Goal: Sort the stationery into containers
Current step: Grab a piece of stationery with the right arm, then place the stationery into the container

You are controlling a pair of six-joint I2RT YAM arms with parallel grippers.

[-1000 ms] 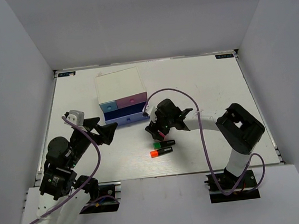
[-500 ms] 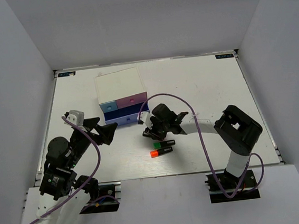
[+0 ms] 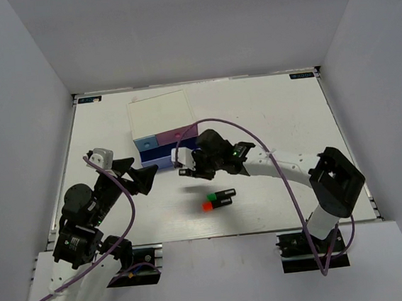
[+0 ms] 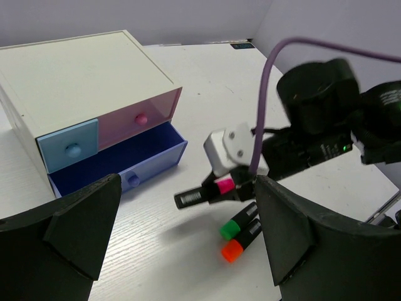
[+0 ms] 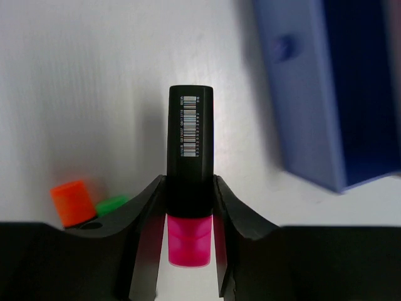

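Right pincer (image 5: pixel 190 185) pinching pink marker (image 5: pixel 190 141); open blue drawer (image 3: pixel 166 154) at its 11 o'clock from above: centre over cavity, lower, release. Left pincer (image 3: pixel 137 172) spread.

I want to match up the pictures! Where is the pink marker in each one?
Top external: the pink marker is mid-table, held in the right gripper.
Left wrist: pink marker at centre, above the green marker.
Right wrist: pink marker at centre, pointing up.
Shared landmark: the open periwinkle drawer.
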